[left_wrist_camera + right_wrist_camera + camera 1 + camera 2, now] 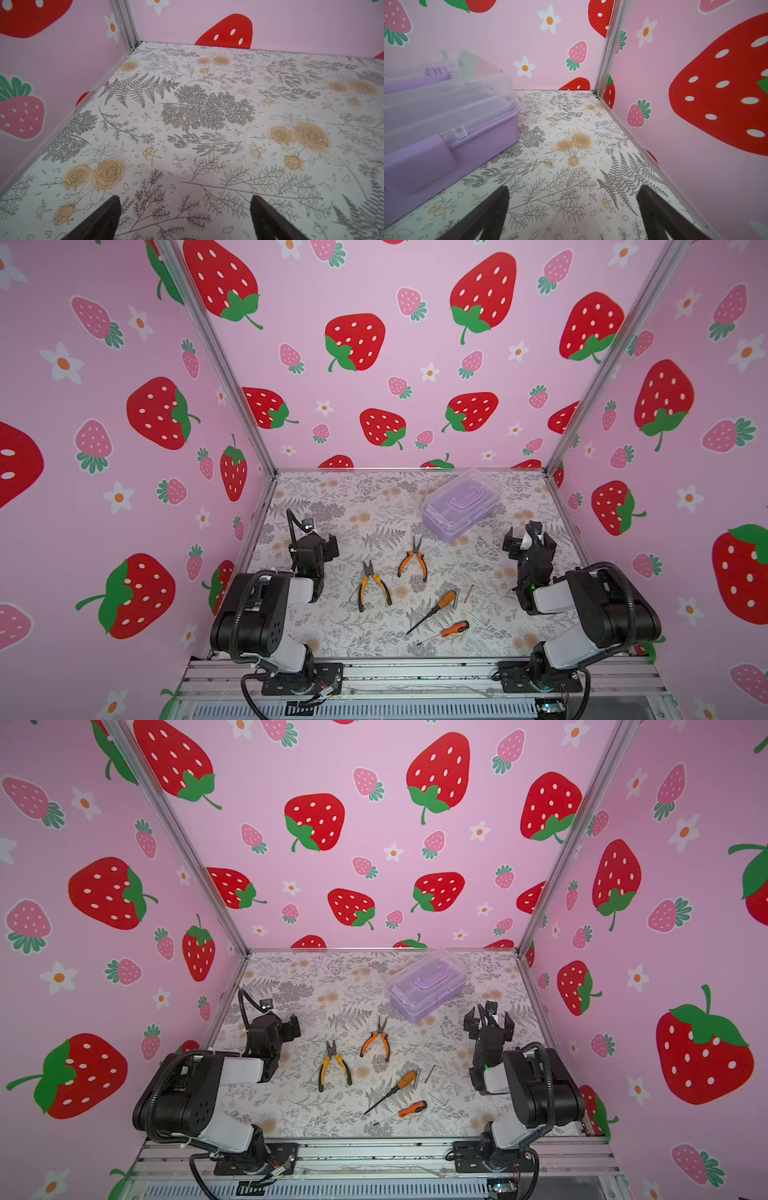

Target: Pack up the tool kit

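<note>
— On the tabletop (353, 506), where did the tool kit (453, 526) sit?
— At about 1 o'clock from the middle. It was closed, with its lilac handle (459, 503) lying flat on top. Both top views showed it whole. The right wrist view caught only one end and the lilac latch (454, 133), and the left wrist view showed nothing but floral tabletop.
— And the loose tools?
— Only the top views had them. The yellow-handled pliers (372, 585) and the orange-handled pliers (412, 560) lay near the middle. The larger screwdriver (434, 610), the smaller screwdriver (451, 630) and the small metal bits (478, 618) lay toward 5 o'clock, all outside the kit.
— The claws?
— The left claw (185, 200) stood at 9 o'clock and the right claw (574, 190) at 3 o'clock, near the kit. Each was spread wide and held nothing.
</note>
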You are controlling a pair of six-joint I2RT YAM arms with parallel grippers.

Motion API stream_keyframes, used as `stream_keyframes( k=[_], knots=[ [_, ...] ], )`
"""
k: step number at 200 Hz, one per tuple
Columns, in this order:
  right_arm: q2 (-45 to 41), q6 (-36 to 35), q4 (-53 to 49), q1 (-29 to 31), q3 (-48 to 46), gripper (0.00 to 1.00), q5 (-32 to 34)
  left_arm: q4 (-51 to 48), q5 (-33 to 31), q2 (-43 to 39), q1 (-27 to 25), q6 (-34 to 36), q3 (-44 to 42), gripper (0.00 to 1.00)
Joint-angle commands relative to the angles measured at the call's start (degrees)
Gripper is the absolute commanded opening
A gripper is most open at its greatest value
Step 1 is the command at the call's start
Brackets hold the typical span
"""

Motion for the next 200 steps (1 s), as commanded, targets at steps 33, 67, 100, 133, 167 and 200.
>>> stream_keyframes(
  k=[33,67,100,133,167,200],
  knots=[
    [0.23,0.6,1.32,-0.17,-0.37,0.99,0.2,1.13,-1.09,0.02,0.03,0.66,1.67,0.99],
    [0.28,0.95,1.08,-0.59,-0.33,0.99,-0.3,0.97,-1.0,0.04,0.14,0.61,1.76,0.99],
    [0.36,1.18,0.64,-0.95,-0.07,0.99,-0.81,1.01,-1.04,0.07,0.21,0.54,1.76,0.99],
    [0.26,1.16,0.73,-1.03,-0.15,0.99,-0.9,1.02,-1.0,0.06,0.17,0.58,1.76,0.99],
    [0.11,1.15,0.83,-0.97,-0.32,0.99,-0.97,-0.17,1.48,0.02,1.14,0.26,2.31,0.99],
    [0.16,1.18,0.86,-1.06,-0.24,0.99,-0.92,-0.21,2.11,0.01,1.55,0.11,2.3,0.99]
  ],
)
